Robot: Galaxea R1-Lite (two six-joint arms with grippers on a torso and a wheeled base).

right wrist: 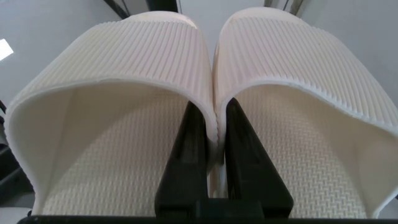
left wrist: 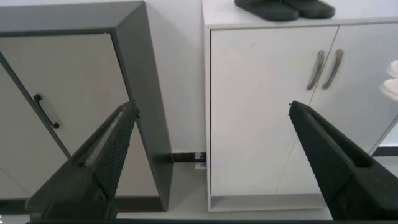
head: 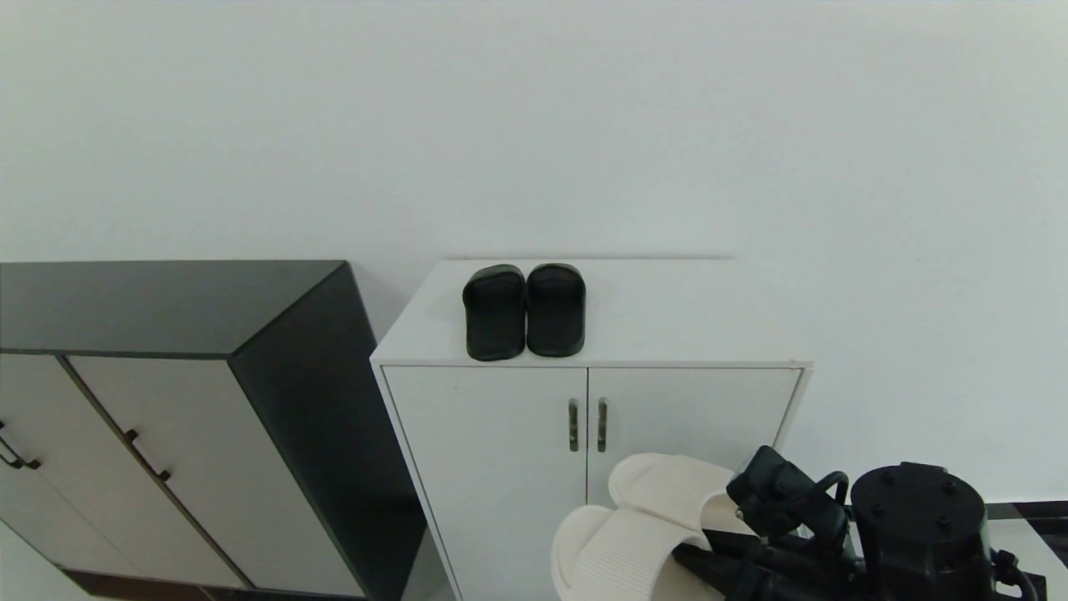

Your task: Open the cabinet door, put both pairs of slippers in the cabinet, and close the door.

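While the white cabinet [head: 584,451] stands with both doors shut, the black slippers [head: 524,311] sit side by side on its top, toward the left half. Right gripper [right wrist: 214,124] pinches the cream slippers [head: 642,526] by their touching inner walls, one finger inside each, low before the right door. Left gripper [left wrist: 212,109] spread wide, holding nothing, facing the cabinet front. Dark-topped cabinet [head: 167,309] stands just left.

Two black slippers [head: 495,313] sit at twelve o'clock and two cream slippers [head: 659,517] at five o'clock. There are two cabinets, one white cabinet [head: 667,317] at centre and one dark cabinet [head: 167,305] at nine o'clock, the white one with two doors [head: 492,467] and two handles [head: 573,425].
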